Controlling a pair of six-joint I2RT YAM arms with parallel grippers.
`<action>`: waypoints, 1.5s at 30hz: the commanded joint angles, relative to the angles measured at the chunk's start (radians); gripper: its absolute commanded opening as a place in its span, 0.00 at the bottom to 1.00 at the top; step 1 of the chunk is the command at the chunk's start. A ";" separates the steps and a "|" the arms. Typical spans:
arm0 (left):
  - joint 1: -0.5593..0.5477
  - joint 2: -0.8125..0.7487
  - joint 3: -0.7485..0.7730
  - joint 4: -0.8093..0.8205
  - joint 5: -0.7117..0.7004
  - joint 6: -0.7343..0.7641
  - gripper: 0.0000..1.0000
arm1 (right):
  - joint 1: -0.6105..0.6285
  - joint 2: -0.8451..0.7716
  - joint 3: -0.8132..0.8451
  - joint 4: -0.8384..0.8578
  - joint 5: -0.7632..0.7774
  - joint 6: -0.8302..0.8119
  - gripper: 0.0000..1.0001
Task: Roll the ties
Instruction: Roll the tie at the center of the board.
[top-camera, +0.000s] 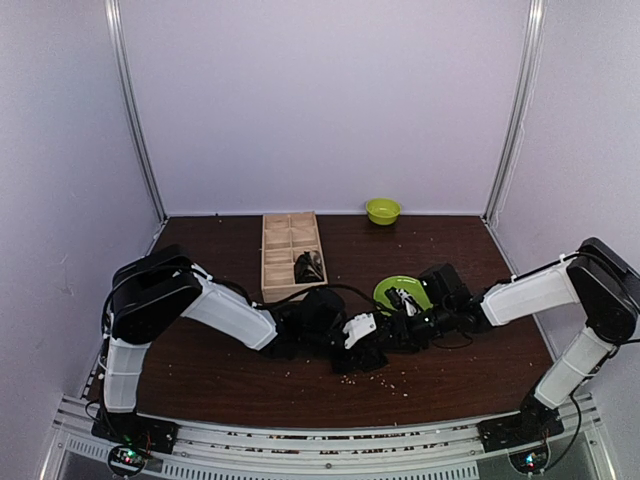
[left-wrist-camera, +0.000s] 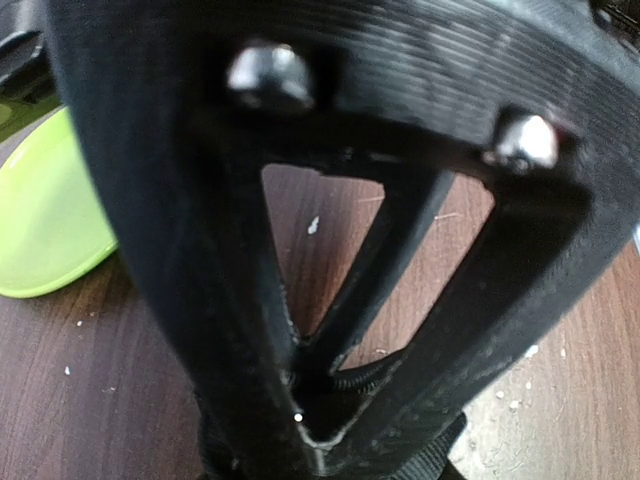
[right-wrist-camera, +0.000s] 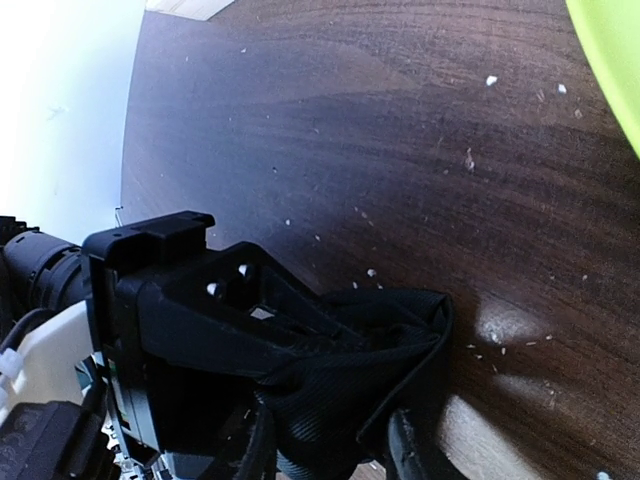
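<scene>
1. The tie (right-wrist-camera: 350, 365) is soft black woven fabric, bunched into loose folds, with one edge curling round its outer side.
2. Crumpled like this, it shows no clear long axis or pointing end.
3. It rests on the table (top-camera: 220, 385), near the middle of the front edge.
4. The left gripper (top-camera: 366, 352) pinches the bunch, its jaws narrow.
5. The right gripper (top-camera: 398, 332) is just beside it; I cannot tell how its jaws stand.

My two arms match: white shells on the long links, bulky black housings at the joints. On my left arm (top-camera: 230, 315) the big black shoulder sits at nine o'clock from above, and on my right arm (top-camera: 525, 295) at three. Black cables (top-camera: 345, 290) loop off the wrists. My left claw (top-camera: 362, 358) is ribbed black plastic, an open triangular frame, with two shiny screws (left-wrist-camera: 270, 75) at twelve and two o'clock.
</scene>
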 joint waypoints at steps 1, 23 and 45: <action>0.007 0.043 -0.008 -0.148 -0.015 0.021 0.39 | 0.010 0.013 0.029 -0.096 0.066 -0.045 0.39; 0.006 0.039 0.011 -0.202 -0.030 0.057 0.42 | 0.023 0.056 0.027 -0.081 0.060 -0.026 0.02; 0.012 -0.100 -0.202 0.137 -0.130 -0.030 0.98 | 0.009 -0.019 -0.034 -0.003 0.075 -0.012 0.00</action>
